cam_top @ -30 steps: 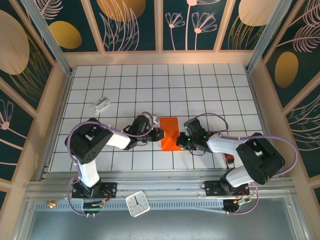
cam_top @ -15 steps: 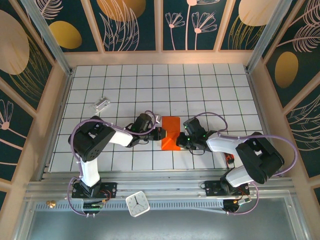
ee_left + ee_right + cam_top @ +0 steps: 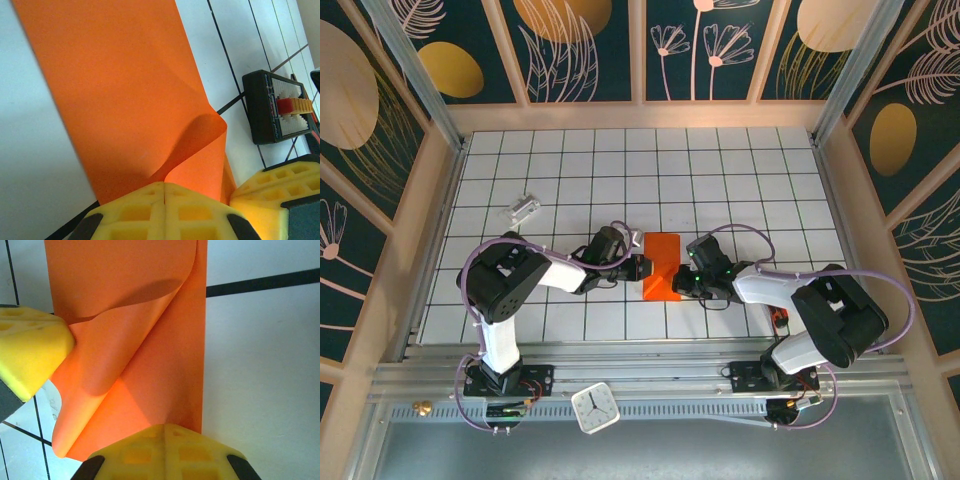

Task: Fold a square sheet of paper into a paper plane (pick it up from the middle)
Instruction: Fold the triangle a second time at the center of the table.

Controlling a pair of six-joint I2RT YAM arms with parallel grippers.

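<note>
The square sheet of paper (image 3: 662, 266), bright orange, lies on the tiled table (image 3: 720, 180) as a narrow folded strip between the two arms; no pointed paper plane is in view. My left gripper (image 3: 642, 268) is at its left edge, shut, and a curled flap (image 3: 200, 145) rises from the seam of its yellow fingers (image 3: 135, 210). My right gripper (image 3: 680, 284) is at the strip's near right edge, shut, and the paper (image 3: 150, 340) puckers into the seam of its fingers (image 3: 145, 452). The left gripper's finger (image 3: 30, 350) touches the curled flap.
A small black tray (image 3: 277, 107) with red-orange bits sits just right of the paper, beside the right arm. A silvery-white block (image 3: 523, 208) lies at the far left of the table. A white clock (image 3: 594, 408) sits on the front rail.
Over the last second my left gripper moved slightly right and the paper went from a pinched-in shape to a straight narrow strip. Since half a second ago nothing has visibly moved.
</note>
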